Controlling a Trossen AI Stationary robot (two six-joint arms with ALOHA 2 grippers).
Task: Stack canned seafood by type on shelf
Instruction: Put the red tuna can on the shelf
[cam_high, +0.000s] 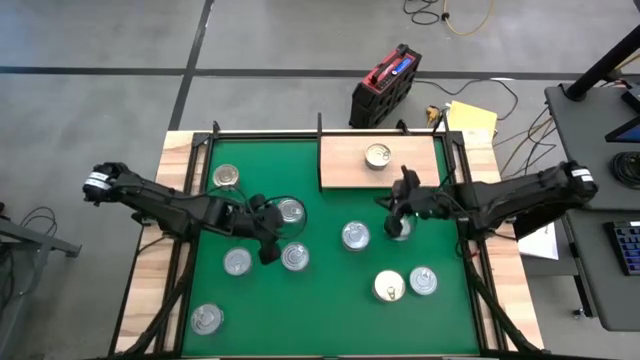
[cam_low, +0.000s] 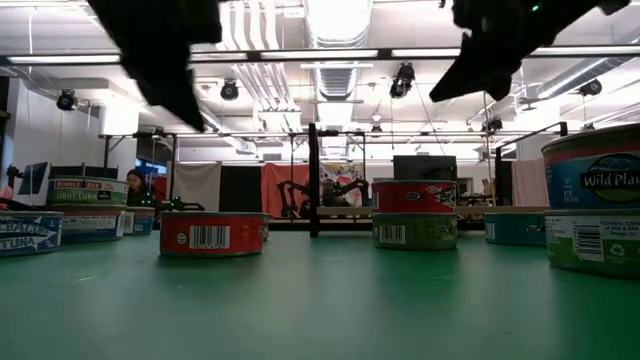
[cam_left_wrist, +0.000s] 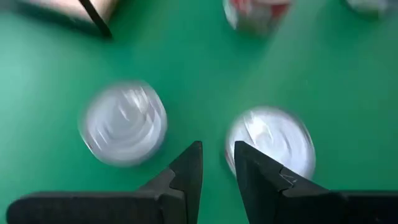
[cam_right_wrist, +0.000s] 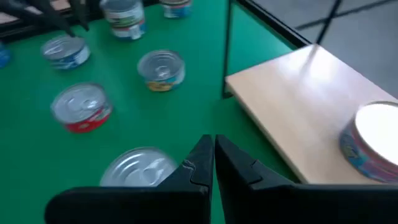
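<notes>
The shelf (cam_high: 345, 165), a pale wooden board at the mat's far edge, carries one silver-lidded can (cam_high: 377, 154); the right wrist view shows this board (cam_right_wrist: 298, 106) and can (cam_right_wrist: 373, 140) too. Several more cans lie spread over the green mat. My left gripper (cam_high: 268, 250) hangs between two silver-lidded cans (cam_high: 237, 261) (cam_high: 294, 257). Its fingers (cam_left_wrist: 217, 149) stand a narrow gap apart with nothing between them, and a can (cam_left_wrist: 124, 122) (cam_left_wrist: 270, 138) lies to each side. My right gripper (cam_high: 392, 207) is shut and empty just in front of the shelf, partly covering a can (cam_high: 402, 230).
Other cans sit at the mat's back left (cam_high: 227, 176), centre (cam_high: 355, 235) and front left (cam_high: 207, 319). A gold-lidded can (cam_high: 389, 286) lies beside a silver one (cam_high: 423, 280). A black frame rail (cam_high: 320, 150) edges the shelf. A red case (cam_high: 385, 85) lies on the floor beyond.
</notes>
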